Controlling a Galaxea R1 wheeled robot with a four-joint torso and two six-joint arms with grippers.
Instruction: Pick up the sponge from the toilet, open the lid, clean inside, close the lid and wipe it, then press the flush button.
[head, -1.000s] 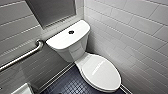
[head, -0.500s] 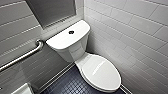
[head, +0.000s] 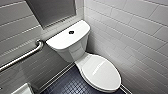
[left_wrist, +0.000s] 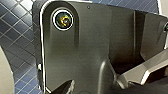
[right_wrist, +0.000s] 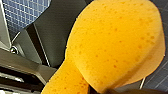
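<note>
Lid (head: 101, 72): shut over the toilet (head: 72, 51) bowl.
Grab bar (head: 22, 57): on the wall beside the tank.
Right pincer (right_wrist: 96, 90): clamped on the sponge (right_wrist: 112, 42), over dark floor tiles (right_wrist: 22, 12).
Left pincer: wide open and empty.

Sponge (right_wrist: 112, 42), gripped in the right claw (right_wrist: 85, 86): matt orange foam, porous and pitted, with no sheen. Beyond the claw, the floor (right_wrist: 25, 15) is dark small tile with a faint shine and pale grout lines. The toilet (head: 72, 47) is glossy white ceramic. Its lid (head: 101, 72) is smooth plastic, catching a streak of light. The flush button (head: 71, 32) is dark, its finish unclear. Wall tiles (head: 135, 30) are smooth and softly glossy; the grab bar (head: 25, 56) is metal with a dull sheen.
</note>
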